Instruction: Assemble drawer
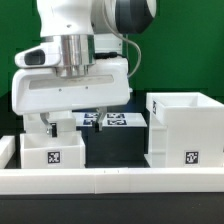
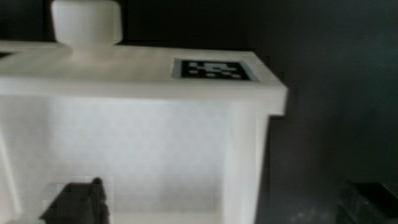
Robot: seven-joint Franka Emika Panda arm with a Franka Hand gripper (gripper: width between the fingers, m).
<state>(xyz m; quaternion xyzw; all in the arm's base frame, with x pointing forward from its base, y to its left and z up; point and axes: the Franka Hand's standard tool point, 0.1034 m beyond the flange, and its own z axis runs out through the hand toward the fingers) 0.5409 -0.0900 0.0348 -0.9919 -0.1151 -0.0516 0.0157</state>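
A small white drawer tray (image 1: 50, 152) with a square tag on its near face sits at the exterior view's left, against the border wall. My gripper (image 1: 60, 128) hangs straight over it with its fingers down at the tray's top. In the wrist view the tray (image 2: 143, 130) fills the left and middle of the picture, with its round knob (image 2: 86, 25) and a tag (image 2: 214, 70). The gripper (image 2: 228, 205) is open: one finger (image 2: 80, 202) stands over the white tray, the other (image 2: 374, 205) over the dark table beyond its side wall. The tall boxy housing (image 1: 185, 125) stands at the right. A second white tray shows behind the first.
The long low white border wall (image 1: 110, 182) runs along the front. The marker board (image 1: 108, 120) lies flat behind the gripper, between tray and housing. The black tabletop (image 1: 115, 150) lies between them. A green backdrop stands behind.
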